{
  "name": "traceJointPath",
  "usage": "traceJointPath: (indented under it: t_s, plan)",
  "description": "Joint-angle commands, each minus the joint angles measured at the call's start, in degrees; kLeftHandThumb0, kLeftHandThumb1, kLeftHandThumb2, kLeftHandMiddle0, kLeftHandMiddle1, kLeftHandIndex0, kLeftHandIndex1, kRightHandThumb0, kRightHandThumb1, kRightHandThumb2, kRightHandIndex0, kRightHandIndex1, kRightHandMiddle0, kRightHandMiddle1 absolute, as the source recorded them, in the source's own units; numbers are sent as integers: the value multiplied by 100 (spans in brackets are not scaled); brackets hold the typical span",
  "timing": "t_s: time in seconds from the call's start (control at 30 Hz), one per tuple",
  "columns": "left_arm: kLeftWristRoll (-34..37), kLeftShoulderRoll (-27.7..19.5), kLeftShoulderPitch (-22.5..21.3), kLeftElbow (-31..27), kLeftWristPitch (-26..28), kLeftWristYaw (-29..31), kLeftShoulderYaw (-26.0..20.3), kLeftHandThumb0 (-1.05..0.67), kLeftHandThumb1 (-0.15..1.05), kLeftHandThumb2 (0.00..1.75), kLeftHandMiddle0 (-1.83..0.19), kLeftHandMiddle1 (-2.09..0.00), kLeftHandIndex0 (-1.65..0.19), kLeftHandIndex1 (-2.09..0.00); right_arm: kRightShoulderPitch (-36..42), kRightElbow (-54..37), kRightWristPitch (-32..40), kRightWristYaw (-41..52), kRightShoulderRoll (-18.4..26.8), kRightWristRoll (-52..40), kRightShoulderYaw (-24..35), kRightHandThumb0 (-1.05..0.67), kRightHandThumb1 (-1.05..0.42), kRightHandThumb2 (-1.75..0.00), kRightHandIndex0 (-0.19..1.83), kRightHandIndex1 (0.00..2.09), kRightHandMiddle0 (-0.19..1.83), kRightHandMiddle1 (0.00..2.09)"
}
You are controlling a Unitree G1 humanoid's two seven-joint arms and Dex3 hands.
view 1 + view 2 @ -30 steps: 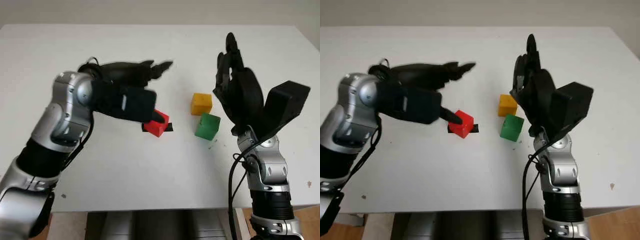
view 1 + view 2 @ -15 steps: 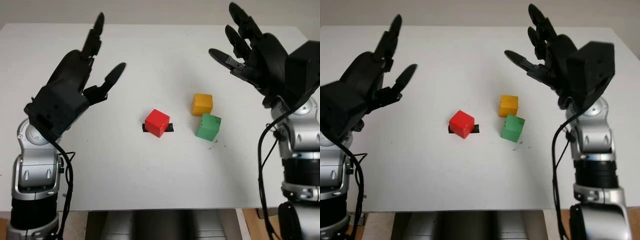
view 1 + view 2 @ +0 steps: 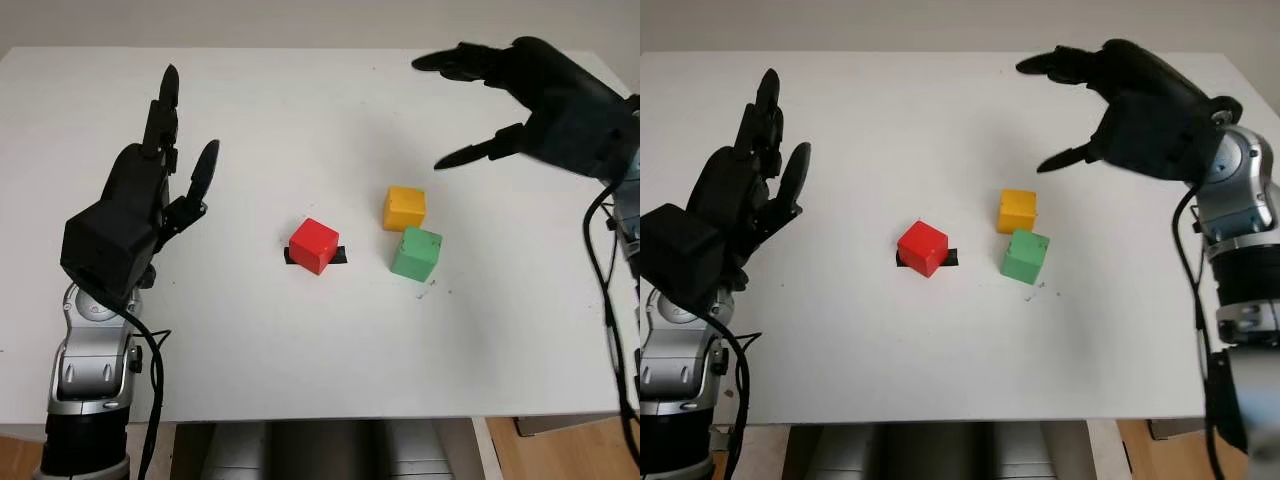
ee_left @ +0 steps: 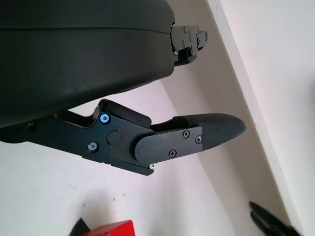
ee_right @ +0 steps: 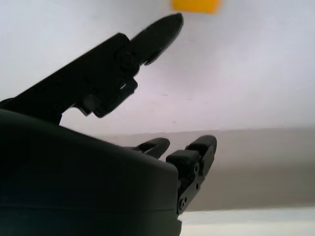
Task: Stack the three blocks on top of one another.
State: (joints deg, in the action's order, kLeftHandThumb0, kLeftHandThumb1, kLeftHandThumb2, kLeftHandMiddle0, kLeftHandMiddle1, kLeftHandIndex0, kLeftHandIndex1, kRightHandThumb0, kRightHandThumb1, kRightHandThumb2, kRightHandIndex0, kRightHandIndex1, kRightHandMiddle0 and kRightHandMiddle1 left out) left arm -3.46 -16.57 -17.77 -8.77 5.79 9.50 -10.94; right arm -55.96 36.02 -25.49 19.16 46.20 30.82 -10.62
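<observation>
Left eye view: red block (image 3: pixel 314 245), yellow block (image 3: pixel 404 208), green block (image 3: pixel 416 253), unstacked.

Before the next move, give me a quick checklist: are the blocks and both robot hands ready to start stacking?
1. Left robot hand open, holding nothing, raised left of the blocks: ok.
2. Right robot hand open, raised beyond and right of the yellow block: ok.
3. Red block stands apart, on a black mark, nothing on top: ok.
4. Yellow block and green block far enough apart for fingers: cannot tell.
5. Any block stacked yet: not ok, all three sit on the white table.
</observation>
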Motion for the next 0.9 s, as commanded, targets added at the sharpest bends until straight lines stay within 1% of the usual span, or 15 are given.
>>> traceJointPath:
  t_s: [0.0, 0.1, 0.13, 0.2, 0.27, 0.4, 0.53, 0.73, 0.87]
  plan:
    - [83, 9, 70, 51, -103, -78, -71, -78, 105, 62, 14, -6, 12, -6, -372, 262, -590, -301, 242, 433, -295, -53, -65, -6, 48, 11, 50, 15]
    - [71, -21, 54, 103, -164, -213, -60, -78, 105, 66, 13, -6, 11, -6, -765, 866, -1506, -953, 373, 1143, -738, -48, -66, -6, 48, 9, 53, 13]
    - [56, -43, 56, 108, -167, -234, -47, -78, 105, 66, 12, -6, 11, -6, -897, 1039, -1736, -1244, 406, 1423, -896, -50, -66, -6, 49, 9, 54, 13]
    - [15, -79, 69, 112, -185, -269, -14, -78, 105, 67, 12, -6, 10, -7, -1148, 1342, -2182, -2070, 477, 2104, -1279, -53, -66, -6, 51, 9, 57, 12]
    - [-2, -100, 85, 112, -196, -281, 11, -78, 105, 67, 12, -6, 10, -7, -1347, 1607, -2444, -2778, 509, 2646, -1608, -53, -66, -6, 51, 8, 57, 12]
    - [110, -113, 100, 146, -183, -196, 17, -77, 105, 66, 13, -5, 11, -6, -1653, 1878, -2647, -3863, 526, 3592, -2271, -53, -72, -7, 43, 4, 50, 7]
    - [16, -153, 79, 163, -79, -202, 81, -79, 105, 68, 13, -5, 11, -6, -1813, 2119, -2772, -4722, 439, 3993, -2653, -52, -72, -6, 42, 4, 50, 6]
    - [33, -128, 61, 155, -57, -226, 134, -80, 105, 67, 13, -5, 11, -6, -1938, 2246, -2743, -5555, 304, 4500, -3214, -52, -76, -7, 42, 5, 49, 6]
    - [-3, -139, 68, 143, -35, -268, 156, -80, 105, 67, 12, -5, 12, -5, -1928, 2379, -2762, -5842, 178, 4591, -3452, -50, -77, -6, 43, 5, 50, 6]
